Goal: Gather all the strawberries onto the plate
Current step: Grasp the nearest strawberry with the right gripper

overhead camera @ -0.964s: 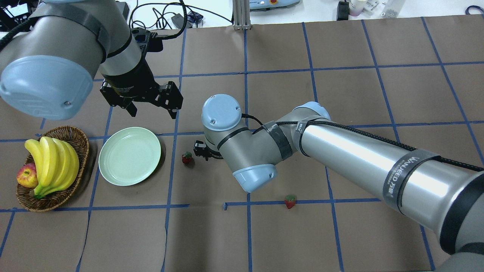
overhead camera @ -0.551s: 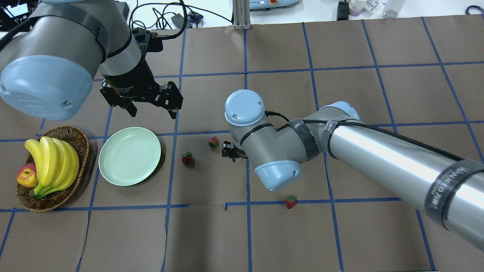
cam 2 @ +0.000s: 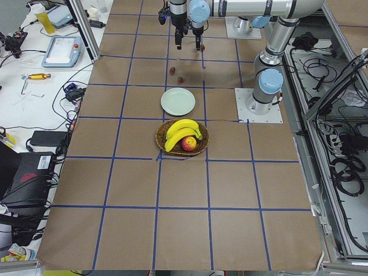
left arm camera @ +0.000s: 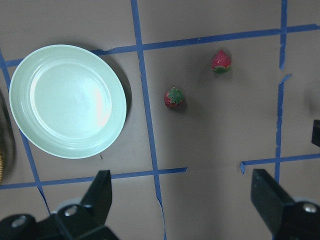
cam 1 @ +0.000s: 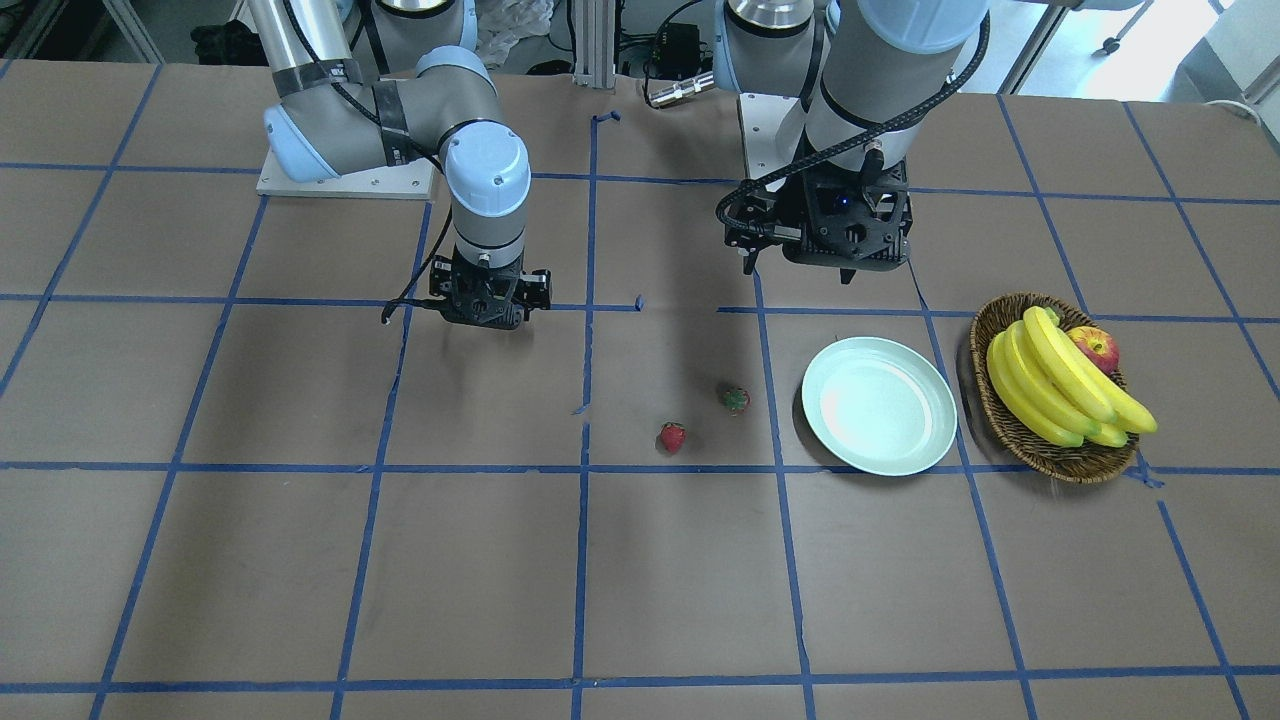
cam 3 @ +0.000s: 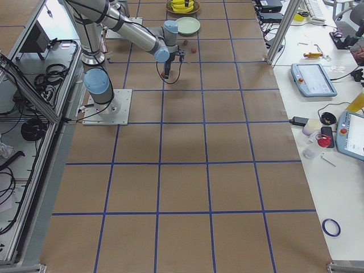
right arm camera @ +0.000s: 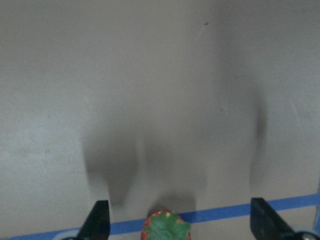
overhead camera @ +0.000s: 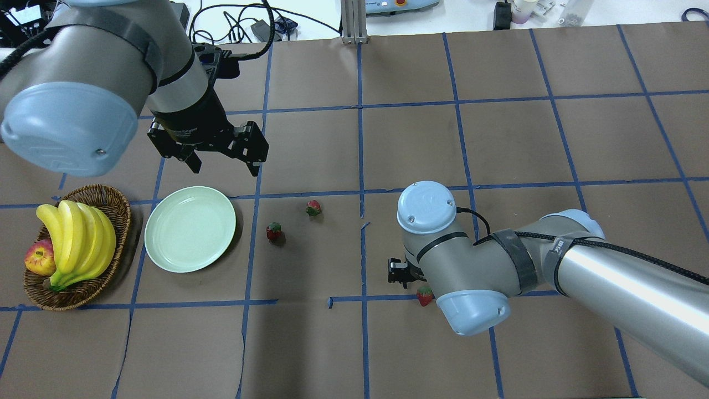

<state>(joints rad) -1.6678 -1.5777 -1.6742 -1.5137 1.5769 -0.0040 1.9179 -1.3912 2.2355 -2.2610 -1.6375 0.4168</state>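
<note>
Nearest the robot, a strawberry lay on the table, on a blue tape line. The right gripper was poised over it with the jaws spread wide. In the right wrist view, its fingers were seen on either side of the green cap, touching nothing. The gripper seemed to be low over the berry, though its height could not be told for certain.

Farther out, toward 10 o'clock from that berry, two more strawberries lay apart on the bare table. One was near the plate's rim and the other was at 2 o'clock from it. The plate sat at 9 o'clock from both, and nothing was seen in it. At 9 o'clock from the plate stood a basket with bananas and an apple.

Farthest, at 12 o'clock from the plate, the left gripper hung above the table, jaws wide apart and nothing held.

No berry had been delivered, so the task was judged to be at its start. The first pick appeared to be in hand. What was left was judged to be closing on the near berry, carrying it to the plate, and then collecting the other two.
</note>
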